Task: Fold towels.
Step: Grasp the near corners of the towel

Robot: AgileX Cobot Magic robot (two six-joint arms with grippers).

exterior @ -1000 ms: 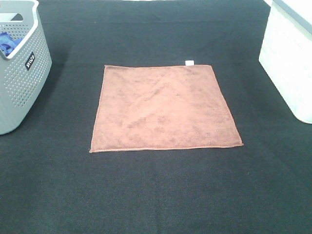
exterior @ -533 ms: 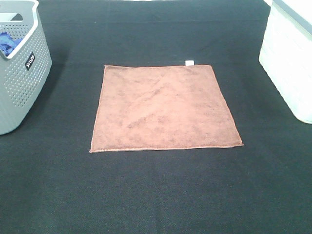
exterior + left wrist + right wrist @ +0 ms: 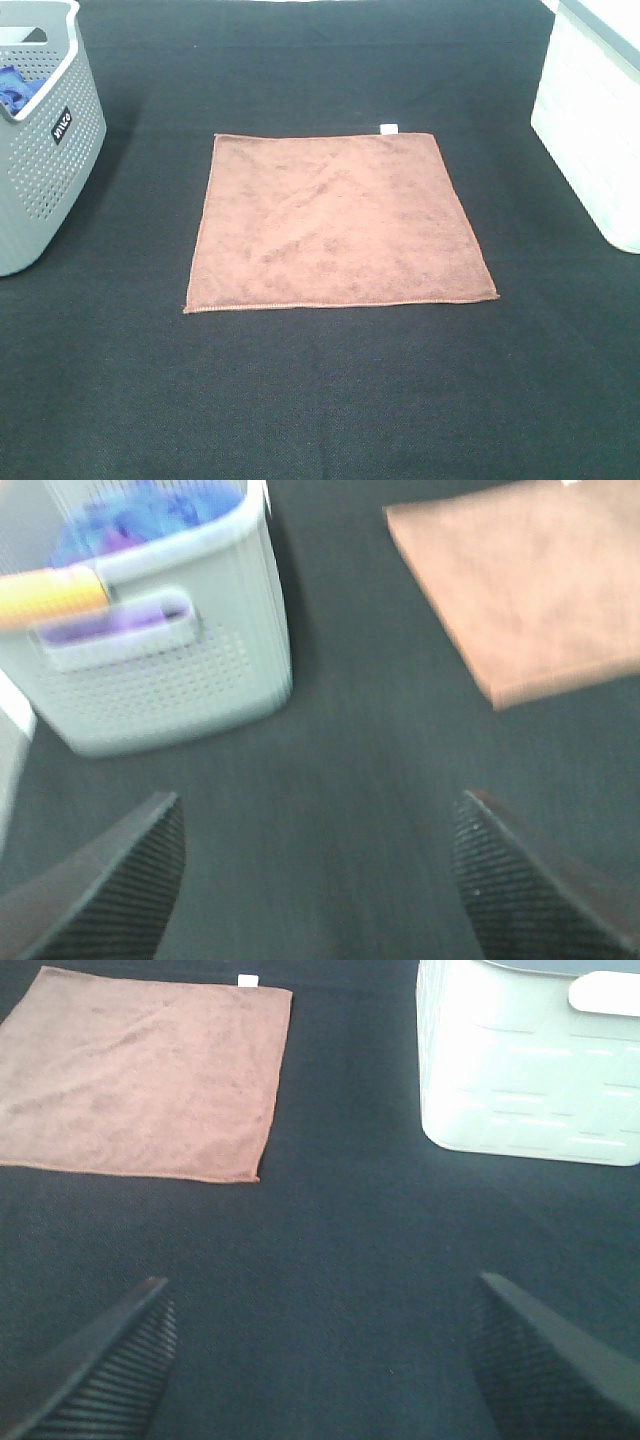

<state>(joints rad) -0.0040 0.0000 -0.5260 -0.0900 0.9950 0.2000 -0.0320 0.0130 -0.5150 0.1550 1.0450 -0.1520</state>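
Observation:
A reddish-brown square towel (image 3: 335, 220) lies flat and unfolded in the middle of the black table, its small white tag (image 3: 389, 127) at the far right corner. Neither arm shows in the exterior high view. The left wrist view is blurred; my left gripper (image 3: 320, 890) is open over bare cloth-covered table, with the towel (image 3: 525, 580) well ahead and to one side. My right gripper (image 3: 325, 1360) is open too, nothing between its fingers, and the towel (image 3: 140, 1075) with its tag (image 3: 248, 980) lies ahead of it.
A grey perforated basket (image 3: 40, 140) holding blue cloths stands at the left edge, also the basket (image 3: 150, 650) in the left wrist view. A white bin (image 3: 595, 120) stands at the right edge, seen as the bin (image 3: 530, 1060) close ahead of the right gripper.

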